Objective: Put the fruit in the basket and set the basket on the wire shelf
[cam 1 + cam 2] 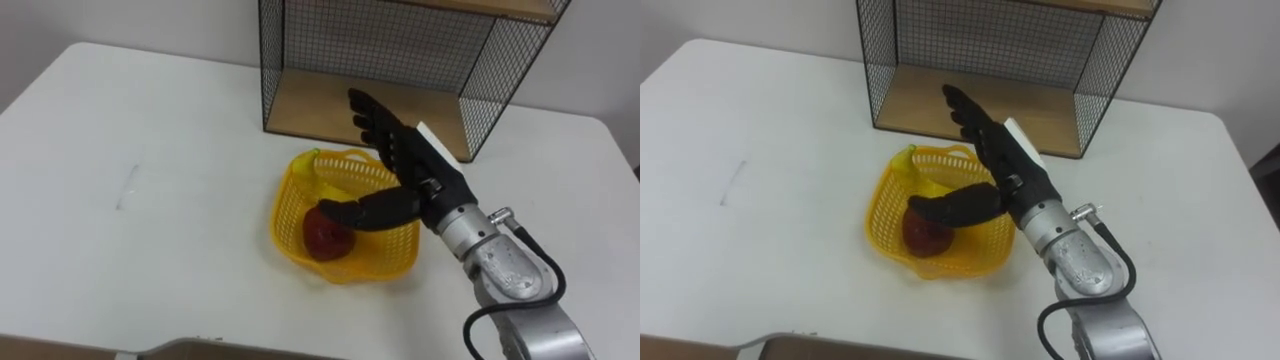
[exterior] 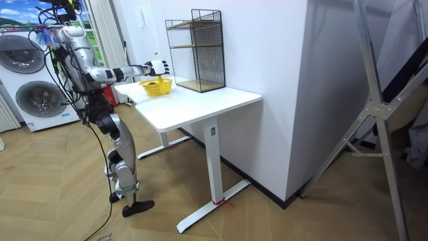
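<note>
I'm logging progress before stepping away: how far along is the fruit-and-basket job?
Done: a red fruit and a yellow fruit lie in the yellow basket. In hand: nothing; the open right hand is above the basket. To do: the basket stands on the table, not yet on the wire shelf.

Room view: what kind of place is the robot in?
Probably a laundry or utility room in a home, maybe a mock-up: two washing machines stand behind the robot on a wooden floor, near a white table with a wire shelf.
</note>
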`<state>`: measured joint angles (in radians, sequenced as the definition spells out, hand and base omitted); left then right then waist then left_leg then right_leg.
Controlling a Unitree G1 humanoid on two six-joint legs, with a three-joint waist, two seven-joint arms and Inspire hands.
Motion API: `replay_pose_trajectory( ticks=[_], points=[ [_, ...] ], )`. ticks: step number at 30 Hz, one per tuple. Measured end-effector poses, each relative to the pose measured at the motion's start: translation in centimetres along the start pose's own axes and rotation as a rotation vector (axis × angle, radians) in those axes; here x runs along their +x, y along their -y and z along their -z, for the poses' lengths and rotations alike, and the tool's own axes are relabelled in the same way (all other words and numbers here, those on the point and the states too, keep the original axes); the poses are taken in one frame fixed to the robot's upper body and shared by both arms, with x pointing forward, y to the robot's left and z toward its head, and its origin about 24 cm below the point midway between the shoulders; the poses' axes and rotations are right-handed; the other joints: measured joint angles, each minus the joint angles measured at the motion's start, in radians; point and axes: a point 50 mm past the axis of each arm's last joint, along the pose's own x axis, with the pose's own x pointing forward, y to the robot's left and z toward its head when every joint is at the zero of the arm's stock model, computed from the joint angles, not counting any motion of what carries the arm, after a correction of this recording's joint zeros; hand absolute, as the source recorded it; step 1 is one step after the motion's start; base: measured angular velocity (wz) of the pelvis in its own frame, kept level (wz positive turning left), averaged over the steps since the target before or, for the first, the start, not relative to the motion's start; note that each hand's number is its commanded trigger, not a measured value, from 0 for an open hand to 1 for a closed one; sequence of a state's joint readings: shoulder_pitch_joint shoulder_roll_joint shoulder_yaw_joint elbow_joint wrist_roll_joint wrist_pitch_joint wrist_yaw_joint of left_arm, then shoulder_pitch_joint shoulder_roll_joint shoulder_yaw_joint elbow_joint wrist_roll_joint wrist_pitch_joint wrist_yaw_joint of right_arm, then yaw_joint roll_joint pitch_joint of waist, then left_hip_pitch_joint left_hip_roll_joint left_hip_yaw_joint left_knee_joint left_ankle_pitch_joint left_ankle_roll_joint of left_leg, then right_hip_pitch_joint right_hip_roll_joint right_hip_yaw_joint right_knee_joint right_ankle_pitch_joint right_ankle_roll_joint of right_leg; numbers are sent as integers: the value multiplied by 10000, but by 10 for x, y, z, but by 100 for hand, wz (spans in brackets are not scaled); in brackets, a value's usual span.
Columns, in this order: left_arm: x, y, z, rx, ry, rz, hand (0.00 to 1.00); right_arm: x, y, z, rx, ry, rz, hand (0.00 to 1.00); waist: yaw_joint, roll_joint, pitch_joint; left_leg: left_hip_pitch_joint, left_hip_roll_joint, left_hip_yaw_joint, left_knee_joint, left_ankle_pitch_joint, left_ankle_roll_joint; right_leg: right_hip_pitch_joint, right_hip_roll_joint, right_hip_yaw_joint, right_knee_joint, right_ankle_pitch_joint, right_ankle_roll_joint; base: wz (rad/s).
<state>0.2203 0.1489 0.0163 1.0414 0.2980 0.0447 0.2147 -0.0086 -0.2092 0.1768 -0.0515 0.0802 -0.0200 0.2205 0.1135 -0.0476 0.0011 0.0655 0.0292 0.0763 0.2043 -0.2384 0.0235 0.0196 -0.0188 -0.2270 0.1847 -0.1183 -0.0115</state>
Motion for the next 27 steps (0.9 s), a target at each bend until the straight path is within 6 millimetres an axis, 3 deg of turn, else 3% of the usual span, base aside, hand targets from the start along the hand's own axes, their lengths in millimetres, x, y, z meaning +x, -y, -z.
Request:
replay_pose_trajectory(
  ticks=[8,13,15,16,20,27],
  points=[
    [-1,1,4,-1520,-274,-33,0,-2,11,-3,1544,405,724,0,-106,243,-17,11,-7,4,2,0,1,18,3,11,-6,5,5,0],
    [-3,-10,26,-4892,-1130,-704,0,-14,47,-17,2505,1327,2873,0,-231,463,4,26,13,12,-15,1,1,25,13,23,-11,5,5,-1],
    [-5,-16,36,-6222,-1522,-1142,0,-22,61,-24,2935,1910,3692,0,-287,588,64,157,15,24,-71,2,-1,127,26,46,-38,4,5,-2],
    [-5,-21,39,-7036,-1635,-1512,0,-29,68,-24,3204,2075,4279,0,-296,630,-9,185,16,20,-77,1,-1,195,33,38,-101,4,6,4],
    [-7,-44,43,-8841,-1558,-3105,0,-49,85,-22,3479,2116,5749,0,-297,729,-11,260,18,-6,-80,-1,-3,302,31,-1,-148,5,8,3],
    [-21,-122,-7,-11284,903,-7761,0,-71,100,-14,2809,1656,7545,0,-245,768,-70,294,-49,-11,-86,18,-8,295,23,56,-92,2,11,0]
  ],
)
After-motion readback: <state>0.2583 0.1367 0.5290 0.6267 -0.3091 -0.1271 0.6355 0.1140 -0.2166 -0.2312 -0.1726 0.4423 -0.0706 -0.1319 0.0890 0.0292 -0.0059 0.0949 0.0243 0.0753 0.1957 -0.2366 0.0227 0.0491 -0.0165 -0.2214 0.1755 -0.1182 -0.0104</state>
